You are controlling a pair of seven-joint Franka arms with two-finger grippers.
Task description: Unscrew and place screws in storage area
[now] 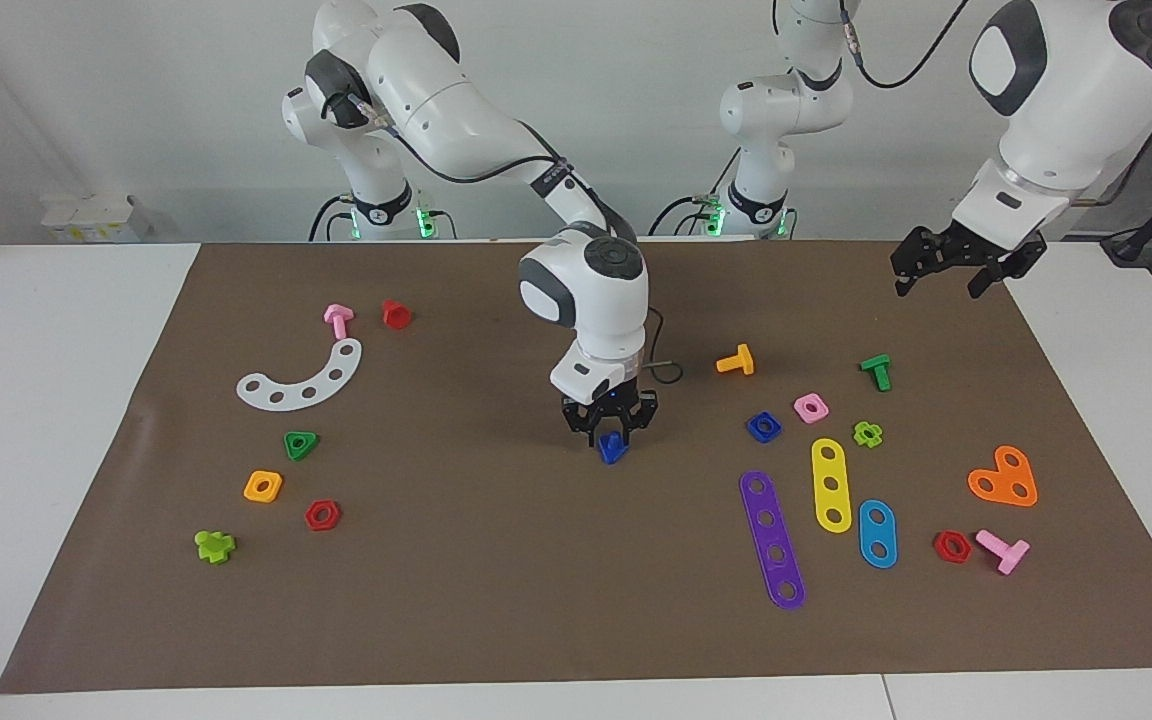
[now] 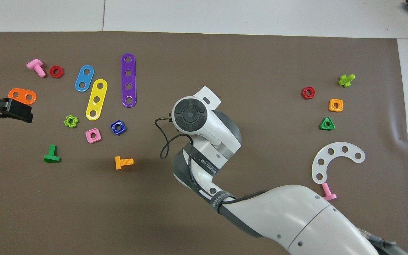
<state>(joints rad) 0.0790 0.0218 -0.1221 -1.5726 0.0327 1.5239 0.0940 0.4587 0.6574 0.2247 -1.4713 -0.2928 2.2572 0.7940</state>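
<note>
My right gripper [image 1: 613, 438] hangs low over the middle of the brown mat, closing on the dark-blue bolt [image 1: 613, 452], whose triangular head points down just above the mat. In the overhead view the right wrist hides both the gripper and the bolt. The storage area is the patch of mat around the white curved strip [image 1: 301, 380] [image 2: 335, 159], toward the right arm's end, with the green triangle [image 1: 300, 444], orange square [image 1: 263, 486] and red hexagon [image 1: 322, 514]. My left gripper [image 1: 954, 270] [image 2: 5, 108] moves open and empty, raised over the mat's edge at the left arm's end.
A pink bolt [image 1: 338, 320] and red piece [image 1: 396, 314] lie near the strip, a lime piece [image 1: 214, 545] farther out. Toward the left arm's end lie a blue square nut [image 1: 763, 427], orange bolt [image 1: 736, 361], green bolt [image 1: 876, 371] and purple [image 1: 773, 540], yellow [image 1: 831, 485] and blue strips.
</note>
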